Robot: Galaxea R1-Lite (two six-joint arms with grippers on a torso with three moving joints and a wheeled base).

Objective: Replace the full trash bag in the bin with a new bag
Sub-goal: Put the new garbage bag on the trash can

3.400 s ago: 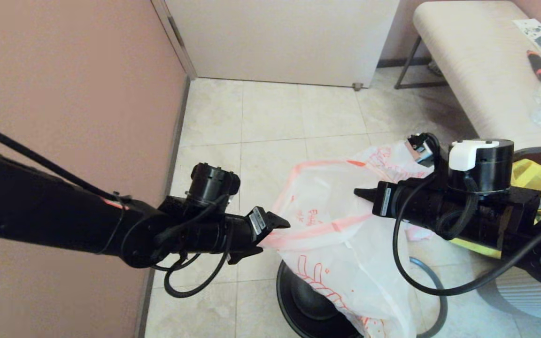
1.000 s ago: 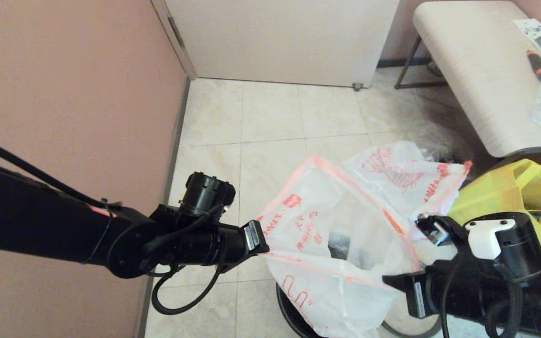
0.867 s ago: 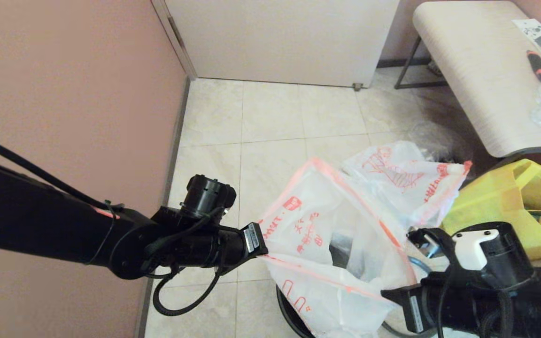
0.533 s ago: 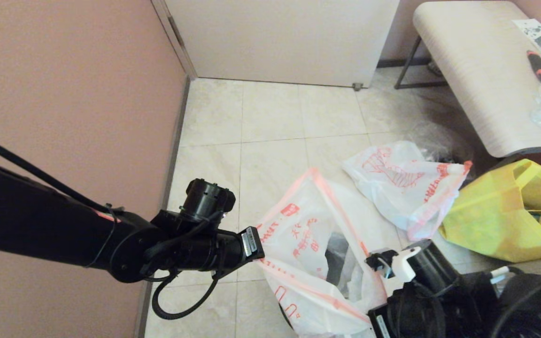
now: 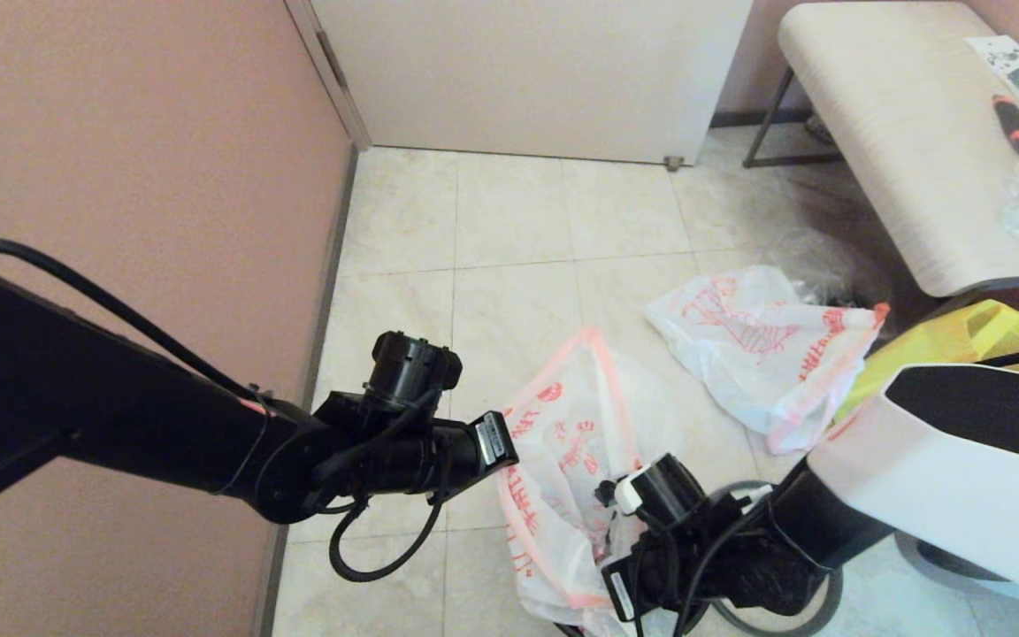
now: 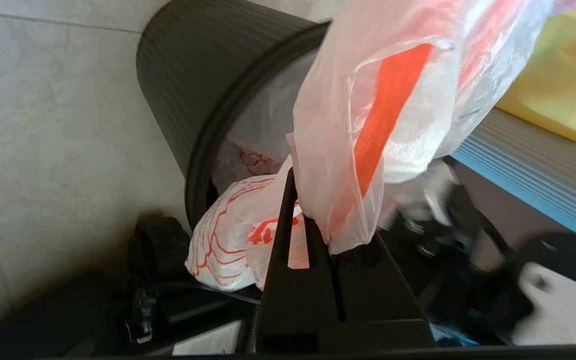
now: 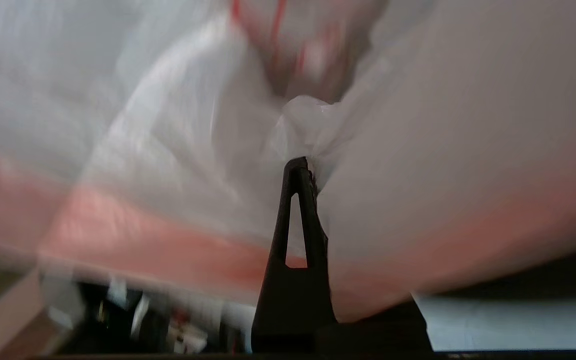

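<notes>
- The left gripper (image 5: 509, 440) held its jaws clenched on the pink-edged rim of the new bag (image 5: 563, 442), which hung open above the bin (image 6: 188, 95).
- The right gripper (image 7: 313, 172), low at the bag's near side, had its jaws pinched shut on a fold of the same thin plastic.
- The bin stood on the tiled floor (image 5: 509, 221), with white printed plastic inside it.
- The full trash bag (image 5: 757, 354) lay on the floor beyond, just beside a yellow tote (image 5: 978, 332) near the table (image 5: 899, 124).
</notes>
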